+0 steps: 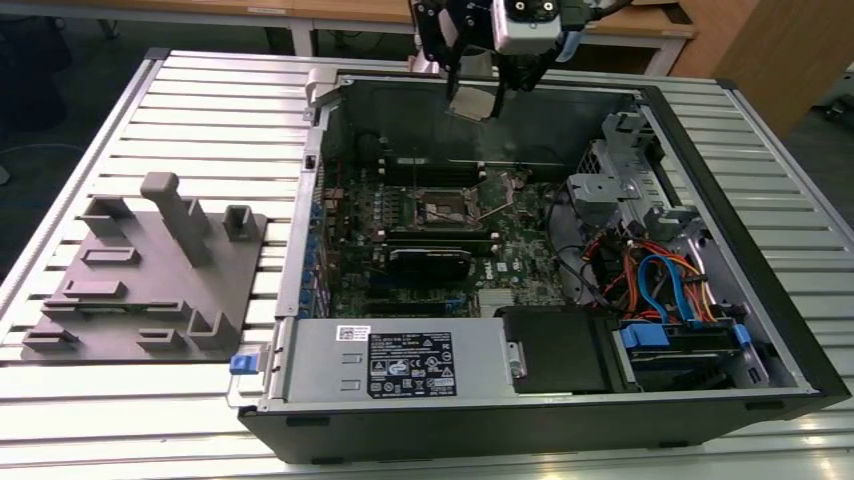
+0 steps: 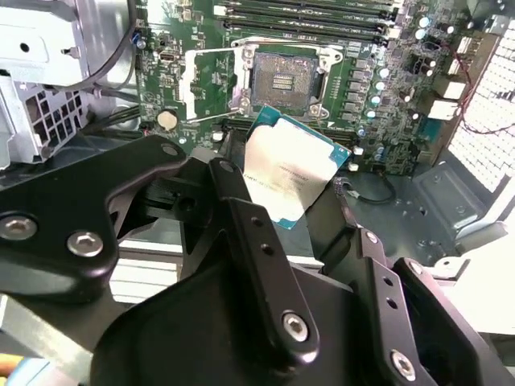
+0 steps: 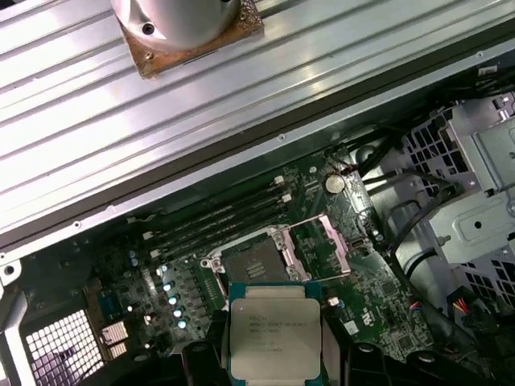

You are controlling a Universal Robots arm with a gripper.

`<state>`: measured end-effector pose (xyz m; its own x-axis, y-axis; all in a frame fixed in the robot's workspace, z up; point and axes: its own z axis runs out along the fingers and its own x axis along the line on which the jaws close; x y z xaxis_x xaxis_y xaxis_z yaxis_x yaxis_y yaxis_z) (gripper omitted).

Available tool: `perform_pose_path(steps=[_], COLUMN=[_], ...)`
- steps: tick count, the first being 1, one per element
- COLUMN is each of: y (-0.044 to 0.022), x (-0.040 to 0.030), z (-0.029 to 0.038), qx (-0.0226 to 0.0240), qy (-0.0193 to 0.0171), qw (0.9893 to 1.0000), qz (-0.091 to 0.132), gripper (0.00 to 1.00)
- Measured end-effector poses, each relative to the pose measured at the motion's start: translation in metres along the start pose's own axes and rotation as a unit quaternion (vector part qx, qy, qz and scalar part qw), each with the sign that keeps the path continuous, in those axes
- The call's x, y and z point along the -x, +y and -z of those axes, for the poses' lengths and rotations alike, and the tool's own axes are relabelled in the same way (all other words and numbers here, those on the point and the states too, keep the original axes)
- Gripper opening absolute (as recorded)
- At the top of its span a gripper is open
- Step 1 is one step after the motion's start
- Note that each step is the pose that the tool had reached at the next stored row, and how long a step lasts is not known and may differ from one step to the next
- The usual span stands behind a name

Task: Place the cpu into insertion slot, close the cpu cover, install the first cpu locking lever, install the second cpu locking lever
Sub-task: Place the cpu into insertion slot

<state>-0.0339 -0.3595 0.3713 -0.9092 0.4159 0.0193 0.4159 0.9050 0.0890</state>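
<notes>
High over the rear of the open computer case, my gripper (image 1: 475, 92) is shut on the cpu (image 1: 473, 104), a small silver-tan square chip. In both wrist views the cpu (image 2: 290, 173) (image 3: 273, 338) sits between the black fingers (image 2: 241, 213), held by its edges. Well below it on the green board lies the insertion slot (image 1: 447, 208) (image 2: 286, 80) (image 3: 256, 261), uncovered and with nothing in it. The cpu cover (image 2: 208, 80) (image 3: 326, 245) is swung open and stands beside the slot. My gripper (image 2: 294, 213) (image 3: 273, 362) hangs well above the board, touching nothing else.
Long memory slots (image 1: 427, 170) run behind the socket. A grey power supply (image 1: 387, 360) fills the case front, and a drive cage with coloured cables (image 1: 667, 280) sits on the exterior view's right. A grey fixture plate (image 1: 147, 270) with upright blocks lies outside the case.
</notes>
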Motion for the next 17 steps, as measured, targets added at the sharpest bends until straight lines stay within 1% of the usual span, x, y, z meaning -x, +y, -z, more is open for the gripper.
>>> perform_pose_path(steps=[9,17], y=[0.0,0.0], x=[0.0,0.0], z=[0.0,0.0], qx=[0.0004,0.0008], qy=[-0.0019,-0.0035], qw=[0.9998,0.9992], qz=[-0.021,-0.039], gripper=[0.54,0.54])
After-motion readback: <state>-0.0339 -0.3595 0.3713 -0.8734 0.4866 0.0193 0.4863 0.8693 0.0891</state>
